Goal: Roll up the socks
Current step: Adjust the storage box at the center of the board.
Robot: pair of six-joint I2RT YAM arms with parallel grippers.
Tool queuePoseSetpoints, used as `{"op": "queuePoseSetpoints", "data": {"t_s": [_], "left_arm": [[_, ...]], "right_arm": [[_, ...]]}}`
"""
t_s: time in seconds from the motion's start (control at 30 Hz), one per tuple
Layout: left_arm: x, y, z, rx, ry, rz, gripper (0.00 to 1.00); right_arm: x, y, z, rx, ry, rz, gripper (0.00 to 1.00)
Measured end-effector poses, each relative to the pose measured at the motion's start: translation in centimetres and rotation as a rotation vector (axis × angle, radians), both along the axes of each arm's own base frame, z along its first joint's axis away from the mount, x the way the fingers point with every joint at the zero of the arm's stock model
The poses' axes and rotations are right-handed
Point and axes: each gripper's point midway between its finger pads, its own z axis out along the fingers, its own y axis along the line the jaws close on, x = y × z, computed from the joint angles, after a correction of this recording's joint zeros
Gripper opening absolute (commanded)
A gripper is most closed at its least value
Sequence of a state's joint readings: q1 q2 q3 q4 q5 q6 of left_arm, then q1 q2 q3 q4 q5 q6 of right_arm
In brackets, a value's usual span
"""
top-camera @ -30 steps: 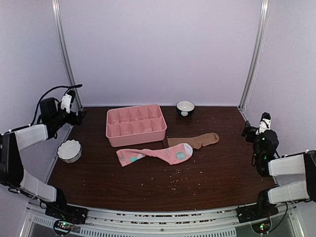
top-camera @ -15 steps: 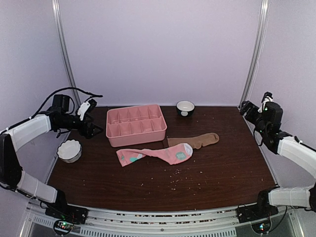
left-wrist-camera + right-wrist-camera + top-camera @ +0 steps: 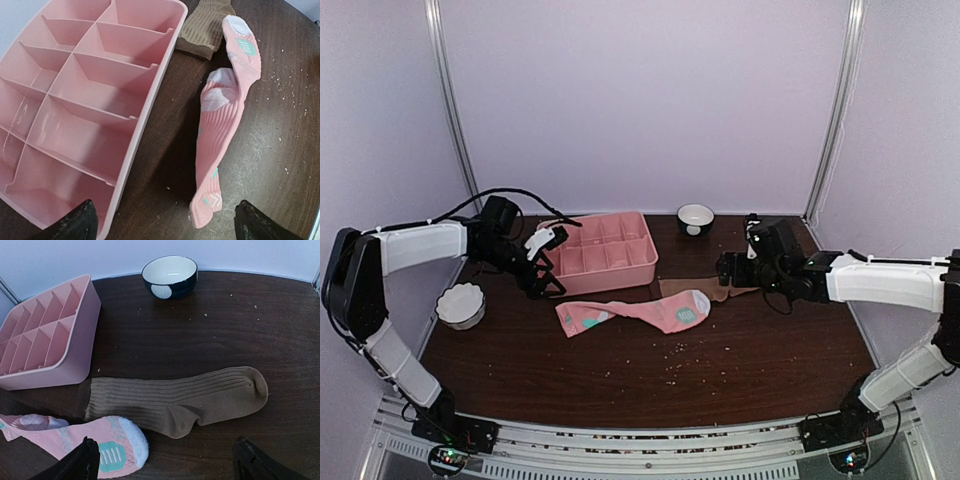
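Tray (image 3: 600, 276) toward table (image 3: 770, 350) far edge; near sock (image 3: 640, 313) before it, overlapping far sock (image 3: 728, 284); far bowl (image 3: 695, 218) behind, left bowl (image 3: 460, 305) at left edge.

Two socks (image 3: 640, 312) beside pink tray (image 3: 600, 279)

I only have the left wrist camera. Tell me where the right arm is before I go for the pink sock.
Observer: The right gripper hovers open above the brown sock, touching nothing.
Operator: Describe the rest of that brown sock. I see only its cuff.
Observer: It lies flat at full length, unrolled, with its toe toward the table's right side.
Operator: Name whatever stands beyond it.
Observer: A dark bowl with a white inside stands near the far edge, apart from the sock.
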State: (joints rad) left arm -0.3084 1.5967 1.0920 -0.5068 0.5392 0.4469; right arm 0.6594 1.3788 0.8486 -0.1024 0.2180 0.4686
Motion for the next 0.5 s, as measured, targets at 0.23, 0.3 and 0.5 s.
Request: {"op": "queuePoseSetpoints", "data": {"t_s": [0.23,0.3,0.5], "left_arm": [[0.2,-1.1,-0.9,0.044,0.015,-0.025,0.92],[-0.1,-1.2,-1.8,0.065,0.045,-0.037,0.9],[-0.5,-2.1,-2.4,0.101,0.026,-0.095,0.74]], "right_arm": [[-1.9,4.0,-1.3,-0.051,0.048,0.062,0.87],[-2.1,4.3,-1.2,-0.048,0.049,0.067,0.86],[-2.3,4.1,-0.6,-0.027,0.042,0.053,0.83]]}}
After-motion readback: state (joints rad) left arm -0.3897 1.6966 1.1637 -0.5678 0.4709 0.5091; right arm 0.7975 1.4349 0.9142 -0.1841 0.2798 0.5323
